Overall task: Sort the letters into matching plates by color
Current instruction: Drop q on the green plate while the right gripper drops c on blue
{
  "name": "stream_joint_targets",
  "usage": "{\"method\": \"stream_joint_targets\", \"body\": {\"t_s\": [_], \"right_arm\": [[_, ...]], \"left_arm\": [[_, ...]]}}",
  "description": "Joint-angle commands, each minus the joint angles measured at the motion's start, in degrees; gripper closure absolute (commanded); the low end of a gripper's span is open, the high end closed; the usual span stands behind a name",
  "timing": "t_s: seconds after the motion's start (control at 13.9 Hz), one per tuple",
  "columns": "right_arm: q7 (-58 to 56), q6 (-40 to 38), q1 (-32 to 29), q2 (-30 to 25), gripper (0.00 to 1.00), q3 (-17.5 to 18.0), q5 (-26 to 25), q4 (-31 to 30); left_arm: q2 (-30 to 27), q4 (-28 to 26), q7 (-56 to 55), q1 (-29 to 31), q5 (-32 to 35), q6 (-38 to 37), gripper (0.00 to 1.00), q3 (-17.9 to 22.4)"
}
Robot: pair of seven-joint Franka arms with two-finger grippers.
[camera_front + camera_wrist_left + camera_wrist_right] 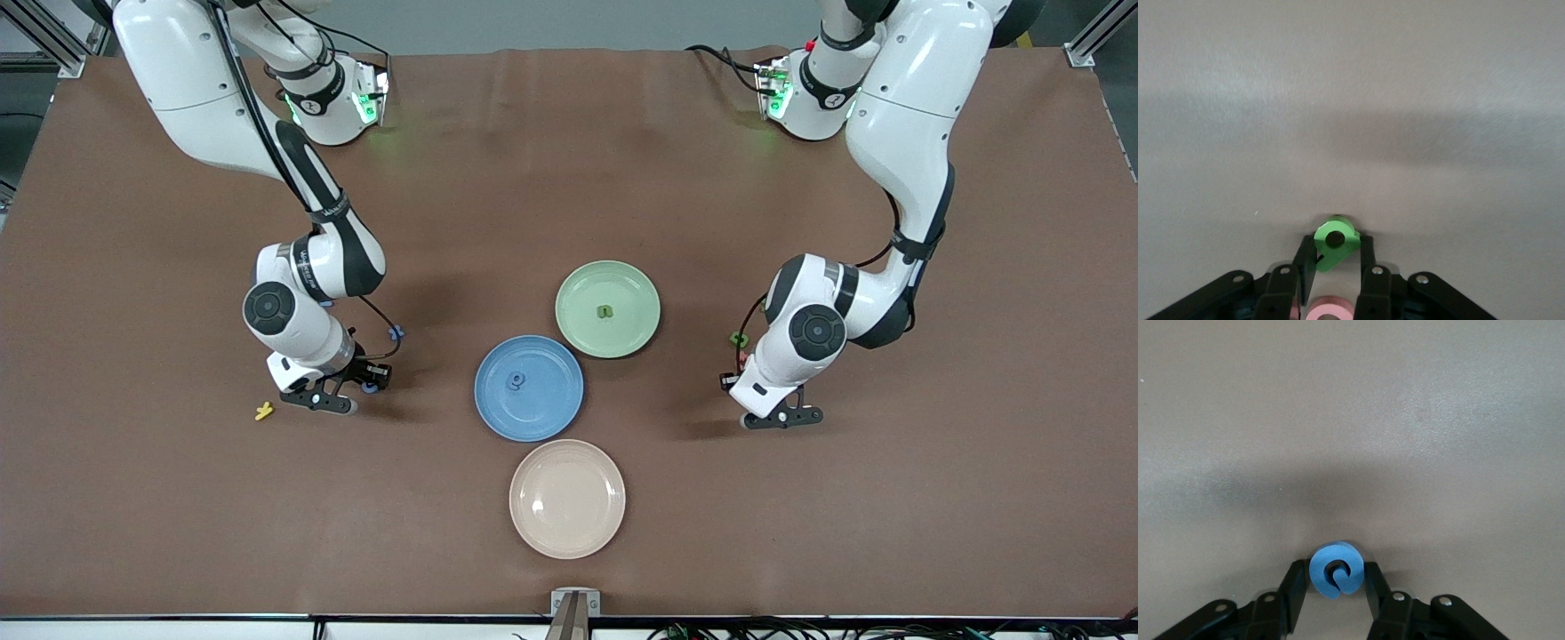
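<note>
My left gripper (782, 414) is low over the table toward the left arm's end, with its fingers closed on a green letter (1346, 248) that sits tilted between the tips. My right gripper (336, 400) is low over the table toward the right arm's end, closing on a round blue letter (1321, 572). The blue plate (551, 418) holds one blue letter (516, 381). The green plate (636, 333) holds one green letter (605, 312). Another green letter (738, 339) lies by the left arm. Another blue letter (396, 333) lies by the right arm.
A cream plate (567, 499) sits nearest the front camera, below the blue plate. A yellow letter (263, 411) lies beside my right gripper. A pink letter (1330, 308) shows between the left gripper's finger bases.
</note>
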Motion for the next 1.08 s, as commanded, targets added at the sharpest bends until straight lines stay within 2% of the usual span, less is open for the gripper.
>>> {"method": "stream_joint_targets", "body": {"t_s": [0.0, 0.22, 0.5, 0.79, 1.01], "right_arm": [[-0.2, 0.01, -1.11, 1.24, 0.92, 0.5, -0.24, 0.85], [0.24, 0.01, -1.11, 1.15, 0.99, 0.5, -0.15, 1.28], [0.07, -1.82, -1.02, 0.98, 1.0, 0.59, -0.15, 2.77], [4.26, -15.44, -0.06, 0.8, 1.0, 0.85, 0.37, 10.93], [15.76, -16.87, 5.55, 1.15, 1.0, 0.94, 0.64, 16.04]], "left_arm": [[-2.25, 0.54, -1.01, -1.04, 0.26, -0.45, 0.77, -0.17], [-3.83, 0.63, -6.0, -4.73, 0.17, -2.82, 0.77, -0.25], [-4.28, 0.63, -15.4, -9.48, 0.17, -2.83, 0.77, -2.79], [-4.1, 0.37, -22.8, -15.27, 0.09, -4.48, 0.77, -3.77], [-4.1, 0.02, -25.7, -18.88, 0.08, -7.48, 0.77, -3.86]]}}
